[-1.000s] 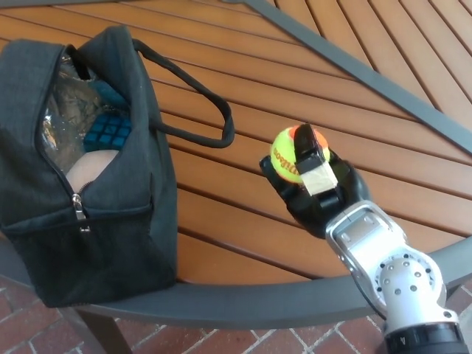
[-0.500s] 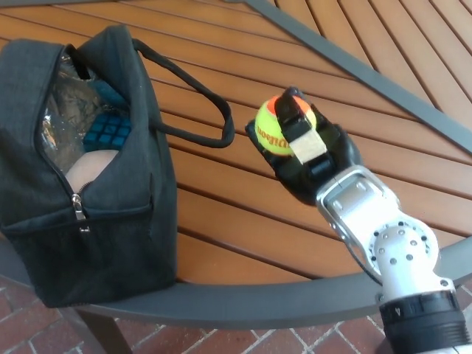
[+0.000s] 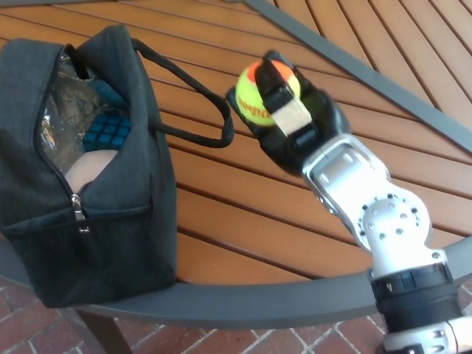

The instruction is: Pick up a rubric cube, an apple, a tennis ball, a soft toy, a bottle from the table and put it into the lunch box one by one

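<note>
Your right hand (image 3: 284, 122) has its fingers wrapped around the tennis ball (image 3: 258, 96), which sits at upper centre of the frame, raised above the table (image 3: 310, 37); the lunch box (image 3: 110, 192) lies to the ball's left, its open mouth at upper left; only this hand shows, so carry leftward.

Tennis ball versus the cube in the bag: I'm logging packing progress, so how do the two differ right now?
The tennis ball is round, yellow and orange; the cube is blue with a square grid. The ball is held in the right robot hand, outside the bag; the cube already lies inside it. The ball shows almost whole, while the cube is partly hidden by the bag's opening. Both are task items.
</note>
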